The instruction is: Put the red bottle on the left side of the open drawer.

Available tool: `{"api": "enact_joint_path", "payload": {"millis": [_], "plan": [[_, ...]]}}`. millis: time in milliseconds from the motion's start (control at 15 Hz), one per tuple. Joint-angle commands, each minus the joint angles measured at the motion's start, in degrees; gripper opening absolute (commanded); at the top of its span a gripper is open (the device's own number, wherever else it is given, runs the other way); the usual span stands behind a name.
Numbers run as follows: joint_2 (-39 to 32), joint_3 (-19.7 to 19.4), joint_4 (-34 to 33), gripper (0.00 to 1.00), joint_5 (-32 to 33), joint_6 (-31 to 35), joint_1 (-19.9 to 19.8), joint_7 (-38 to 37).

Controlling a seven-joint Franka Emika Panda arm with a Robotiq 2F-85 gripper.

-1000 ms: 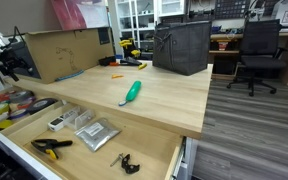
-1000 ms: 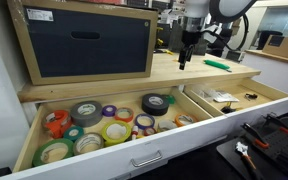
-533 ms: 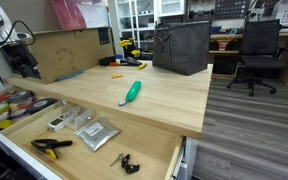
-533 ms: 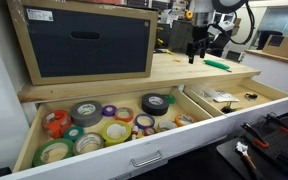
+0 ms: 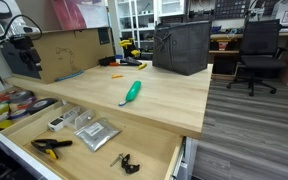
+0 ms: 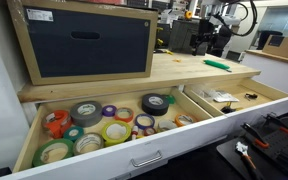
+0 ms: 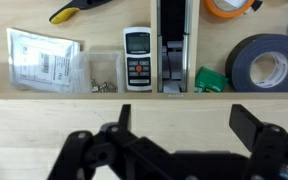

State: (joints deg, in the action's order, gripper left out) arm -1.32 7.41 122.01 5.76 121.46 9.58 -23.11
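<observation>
The open drawer point(image 5: 149, 140) is wide, shallow and of pale wood, pulled out under the desktop; it shows in both exterior views point(image 6: 134, 160) and in the wrist view point(image 7: 104, 25). A tiny slim reddish thing point(image 5: 115, 76) lies on the desktop toward the back; it looks like the red bottle but is too small to be sure. My gripper point(image 7: 189, 125) is open and empty, hanging above the desktop near the drawer edge. It is at the far left in an exterior view point(image 5: 26, 60) and at the back in an exterior view point(image 6: 208, 38).
A teal-green tool point(image 5: 131, 92) lies mid-desktop. A cardboard box point(image 5: 64, 52) and a dark bag point(image 5: 181, 46) stand at the back. The drawer holds several tape rolls point(image 6: 114, 128), a meter point(image 7: 137, 70), a parts bag point(image 7: 44, 58) and pliers point(image 5: 50, 147).
The arm has risen and moved along the desktop away from its earlier spot, staying open and empty. Nothing on the desk or in the drawer has moved.
</observation>
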Motion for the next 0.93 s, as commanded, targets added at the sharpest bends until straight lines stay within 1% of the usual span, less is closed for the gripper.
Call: {"api": "enact_joint_path", "payload": {"millis": [0, 133, 267, 533, 867], "plan": [[2.75, -0.90, -1.85, 1.00, -7.38, -2.56, -1.89, 4.11], [3.55, -1.62, -3.27, 1.00, -10.56, -3.89, -2.74, 6.11], [3.78, -2.12, -5.30, 1.00, -12.26, -6.08, -3.39, 7.60], [3.93, -2.32, -9.44, 1.00, -13.04, -10.42, -3.80, 8.62], [3.62, -2.70, -14.78, 1.00, -14.23, -18.77, -4.14, 9.85]]}}
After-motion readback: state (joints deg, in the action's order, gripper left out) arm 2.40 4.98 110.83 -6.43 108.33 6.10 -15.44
